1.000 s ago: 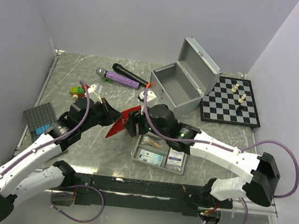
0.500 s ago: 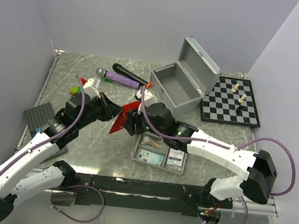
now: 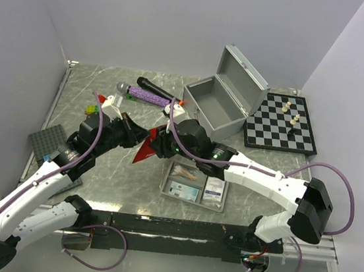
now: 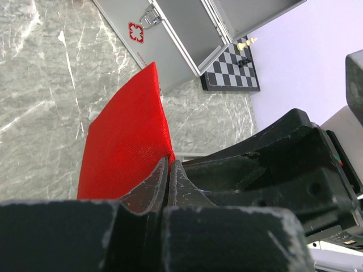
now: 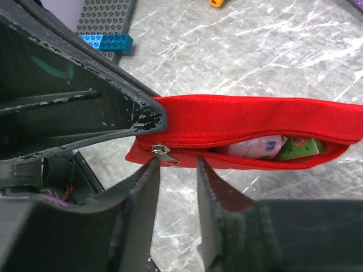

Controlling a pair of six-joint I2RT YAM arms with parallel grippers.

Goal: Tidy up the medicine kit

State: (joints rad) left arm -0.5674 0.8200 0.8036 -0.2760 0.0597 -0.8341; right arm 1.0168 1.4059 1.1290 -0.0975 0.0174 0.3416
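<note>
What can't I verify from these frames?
Right wrist: whether the right gripper touches the zipper pull; too close to tell.
Right wrist: contents of the red pouch, mostly covered by fabric.
Top view: print on tray packets, too small.
Left wrist: pouch zipper, facing away.

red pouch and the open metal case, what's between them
Bare marble table runs from the red pouch to the metal case in the left wrist view; overhead, the right gripper hangs above it.
</note>
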